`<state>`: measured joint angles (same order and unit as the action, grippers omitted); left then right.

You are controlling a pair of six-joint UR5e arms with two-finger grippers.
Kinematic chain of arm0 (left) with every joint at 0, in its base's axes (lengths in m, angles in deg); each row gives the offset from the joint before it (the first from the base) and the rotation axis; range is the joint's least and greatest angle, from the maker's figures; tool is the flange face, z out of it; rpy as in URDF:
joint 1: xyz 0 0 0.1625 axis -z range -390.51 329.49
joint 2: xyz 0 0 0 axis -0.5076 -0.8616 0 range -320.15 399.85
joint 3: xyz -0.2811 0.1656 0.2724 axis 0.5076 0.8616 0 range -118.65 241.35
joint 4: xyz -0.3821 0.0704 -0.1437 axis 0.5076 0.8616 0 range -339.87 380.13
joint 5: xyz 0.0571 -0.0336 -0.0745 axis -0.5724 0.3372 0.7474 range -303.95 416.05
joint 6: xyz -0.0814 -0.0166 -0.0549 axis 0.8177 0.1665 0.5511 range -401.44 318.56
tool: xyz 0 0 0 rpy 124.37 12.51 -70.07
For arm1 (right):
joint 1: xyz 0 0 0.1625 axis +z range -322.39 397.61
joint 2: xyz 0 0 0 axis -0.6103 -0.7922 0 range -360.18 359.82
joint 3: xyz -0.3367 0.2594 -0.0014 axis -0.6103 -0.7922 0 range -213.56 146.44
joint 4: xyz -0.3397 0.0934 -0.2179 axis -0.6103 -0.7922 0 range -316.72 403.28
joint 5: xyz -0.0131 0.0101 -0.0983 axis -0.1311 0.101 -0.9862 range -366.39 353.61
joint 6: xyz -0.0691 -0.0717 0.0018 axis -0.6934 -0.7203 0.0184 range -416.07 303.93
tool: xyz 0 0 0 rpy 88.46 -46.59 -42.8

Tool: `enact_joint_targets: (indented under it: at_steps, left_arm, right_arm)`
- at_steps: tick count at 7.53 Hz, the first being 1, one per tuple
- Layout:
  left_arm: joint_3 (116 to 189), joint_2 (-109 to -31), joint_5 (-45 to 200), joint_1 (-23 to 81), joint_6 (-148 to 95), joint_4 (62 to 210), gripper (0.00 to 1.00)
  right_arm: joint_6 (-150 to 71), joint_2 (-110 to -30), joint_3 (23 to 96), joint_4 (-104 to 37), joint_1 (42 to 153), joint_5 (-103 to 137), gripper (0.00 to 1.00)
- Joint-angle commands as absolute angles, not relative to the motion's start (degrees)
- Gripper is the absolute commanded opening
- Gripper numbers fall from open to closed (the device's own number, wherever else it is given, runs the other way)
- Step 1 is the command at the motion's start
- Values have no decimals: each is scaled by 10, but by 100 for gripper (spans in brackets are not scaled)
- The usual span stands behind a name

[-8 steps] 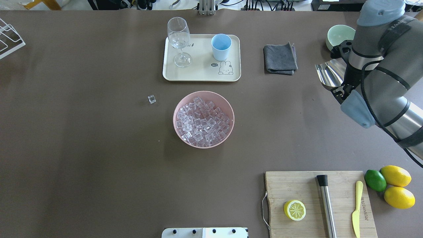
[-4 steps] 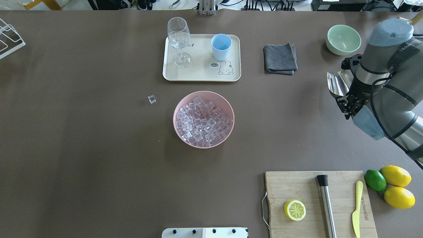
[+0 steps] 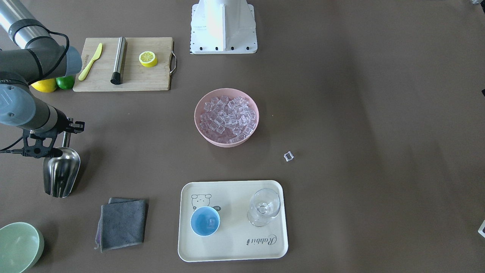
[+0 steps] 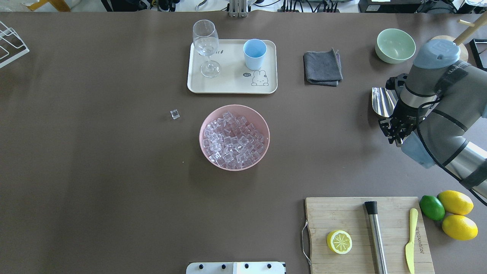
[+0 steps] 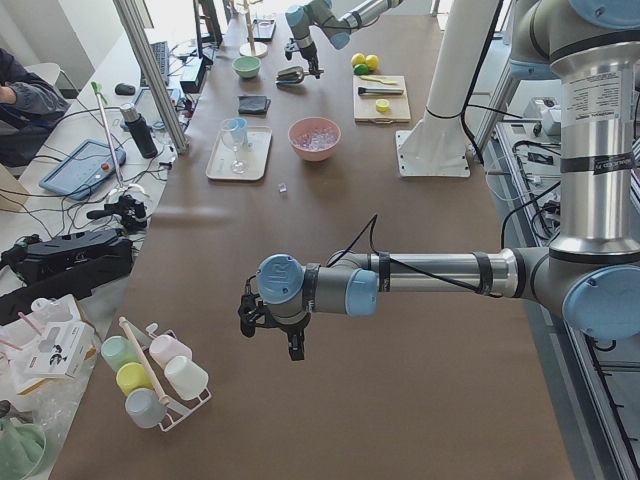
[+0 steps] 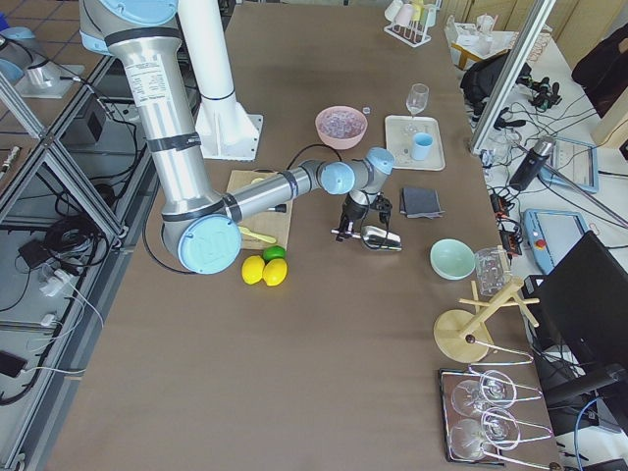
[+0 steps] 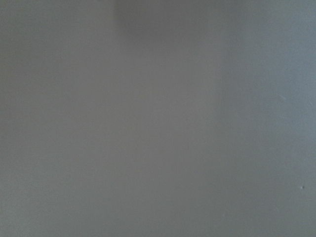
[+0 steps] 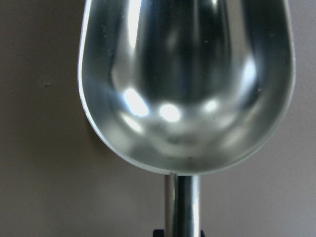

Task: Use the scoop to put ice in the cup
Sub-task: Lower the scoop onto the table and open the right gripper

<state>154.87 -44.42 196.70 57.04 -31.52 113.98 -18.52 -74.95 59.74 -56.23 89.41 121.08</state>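
Noting the right claw (image 3: 65, 133) clamped on the short rod handle of the scoop (image 3: 60, 174), we are seeing the steel trough pointing away from the robot's base, well in from the desk (image 4: 95, 171) edge on the robot's right. The wrist view on that arm is showing the trough open side up and holding nothing. We cannot tell whether its underside is touching the desk or hanging just above it. The scoop is lying between the cutting board (image 3: 151, 77) and the grey cloth (image 3: 123, 223), with the pale-green bowl (image 3: 17, 246) farther out at the corner. The ice (image 4: 233, 140) is sitting heaped in the pink bowl (image 4: 201, 133) at mid-desk, well apart from the scoop. One stray cube (image 4: 174, 114) is lying alone on the desk on the bowl's other side. The cup (image 4: 254, 53) is standing upright on the cream tray (image 4: 228, 82) beyond the bowl, beside the stemmed glass (image 4: 206, 42). We are not making out clearly what lies inside the cup. The left claw (image 5: 293, 343) is hanging over bare desk far down the robot's left end, and we are catching it from the side view only, so we cannot tell whether its fingers are apart or together.
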Motion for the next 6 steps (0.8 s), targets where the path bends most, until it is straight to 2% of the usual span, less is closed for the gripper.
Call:
enact_joint_targets:
  at_steps: [1, 2, 6]
  left_arm:
    - [1550, -444, 1944, 568, -315, 1140, 98]
    - [1550, -444, 1944, 568, -315, 1140, 98]
    - [1550, -444, 1944, 567, -315, 1141, 98]
  right_arm:
    - [-184, -750, 578, -539, 890, 1235, 82]
    - [-184, -750, 580, -533, 891, 1236, 100]
    - [-184, -751, 608, -533, 912, 1242, 100]
